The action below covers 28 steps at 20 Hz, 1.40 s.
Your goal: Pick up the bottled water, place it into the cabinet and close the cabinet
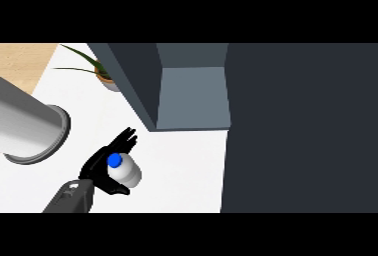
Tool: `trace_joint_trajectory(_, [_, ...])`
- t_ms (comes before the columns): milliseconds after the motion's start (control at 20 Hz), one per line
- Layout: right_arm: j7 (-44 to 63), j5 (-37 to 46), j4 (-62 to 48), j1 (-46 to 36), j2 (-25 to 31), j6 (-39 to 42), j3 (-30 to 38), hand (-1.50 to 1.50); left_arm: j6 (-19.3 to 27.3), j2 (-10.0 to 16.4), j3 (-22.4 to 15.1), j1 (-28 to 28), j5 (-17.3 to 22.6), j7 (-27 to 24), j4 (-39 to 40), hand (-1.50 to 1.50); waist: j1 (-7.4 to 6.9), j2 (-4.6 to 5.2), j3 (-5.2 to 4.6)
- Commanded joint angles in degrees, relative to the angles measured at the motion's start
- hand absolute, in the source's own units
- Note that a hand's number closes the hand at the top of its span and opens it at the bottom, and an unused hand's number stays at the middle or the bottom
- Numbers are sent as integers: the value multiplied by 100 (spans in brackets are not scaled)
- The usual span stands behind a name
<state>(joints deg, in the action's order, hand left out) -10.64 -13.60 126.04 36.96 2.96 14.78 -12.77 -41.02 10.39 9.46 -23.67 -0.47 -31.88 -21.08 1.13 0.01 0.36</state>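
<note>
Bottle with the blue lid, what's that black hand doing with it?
The robot's left hand is open around the bottled water, not yet closed on it, over the white counter. The bottle is not lifted yet. The cabinet beyond it is open, and the bottle is not inside. A potted plant and a grey cylinder are nearby. The other hand is out of sight.

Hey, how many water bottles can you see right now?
1. The bottled water is at the lower left, between the fingers and thumb of the open left hand. More could be hidden inside the cabinet.
</note>
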Motion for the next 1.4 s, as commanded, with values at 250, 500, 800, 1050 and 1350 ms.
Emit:
trace_joint_trajectory(250, [70, -57, 4, -55, 54, 52, -60, -150, -1238, -208, -257, 90, 74, -335, 54, -150, -3, 23, -48])
trace_joint_trajectory(500, [-53, 121, -205, -160, -94, -67, -141, -150, -874, -535, -472, -68, -34, -247, -14, 150, 79, 50, -57])
trace_joint_trajectory(800, [-521, 201, -519, 179, 26, 185, -79, -150, -1080, -566, -609, 373, 64, -366, -309, 150, -27, -1, -41])
trace_joint_trajectory(1050, [5, 175, 47, 108, 16, -105, -193, -150, -1066, -532, -610, 216, 180, -329, -432, 150, -38, 3, -42])
trace_joint_trajectory(1350, [-157, 205, -50, 136, -10, -120, -111, -150, 794, -280, 794, 582, 1279, -728, -571, 150, -142, -12, -41])
